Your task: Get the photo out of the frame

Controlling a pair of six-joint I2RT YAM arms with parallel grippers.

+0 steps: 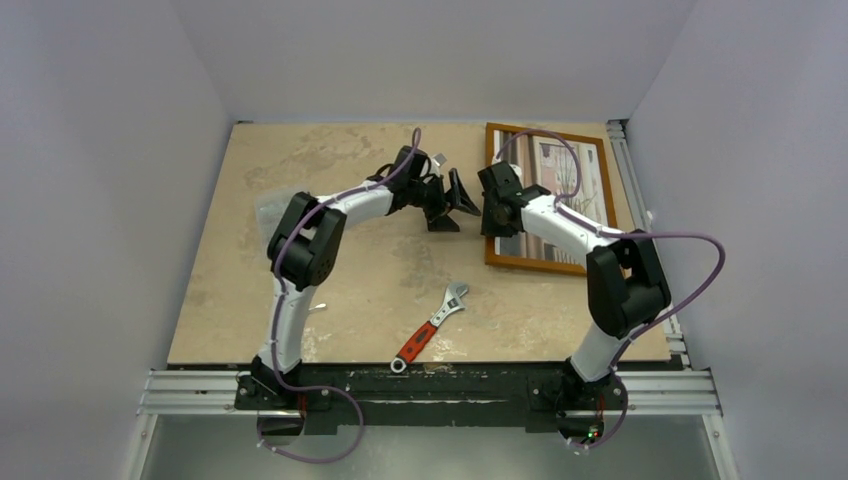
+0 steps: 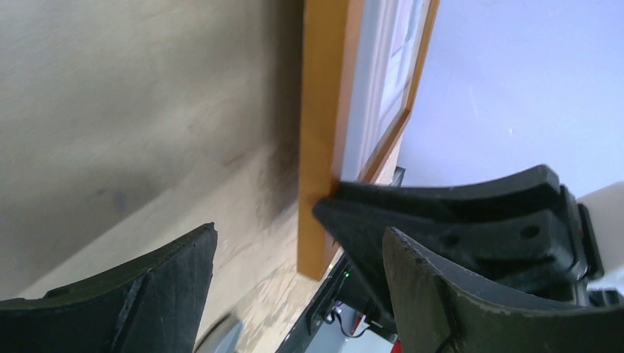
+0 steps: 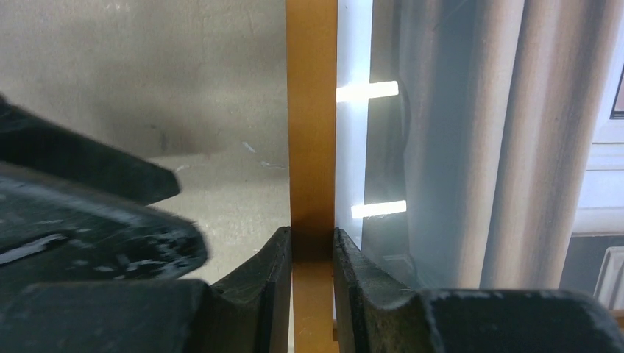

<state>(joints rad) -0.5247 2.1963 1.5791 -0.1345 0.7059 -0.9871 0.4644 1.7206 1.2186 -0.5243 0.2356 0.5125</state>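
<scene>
The frame [image 1: 545,130], with a narrow orange-brown border, lies at the back right of the table. Behind its glass shows the photo [image 1: 590,195], with grey curtains [image 3: 456,147] and pale tones. My right gripper [image 1: 492,208] is shut on the frame's left border [image 3: 313,147], one finger on each side [image 3: 313,246]. My left gripper [image 1: 455,200] hangs open just left of that border, with nothing between its fingers [image 2: 300,230]. In the left wrist view the frame's edge [image 2: 320,147] rises ahead, and the right gripper's finger [image 2: 441,213] presses against it.
A red-handled adjustable wrench [image 1: 432,325] lies on the beige table [image 1: 330,180] near the front middle. A metal rail [image 1: 625,150] runs along the table's right side, close to the frame. White walls close in on three sides.
</scene>
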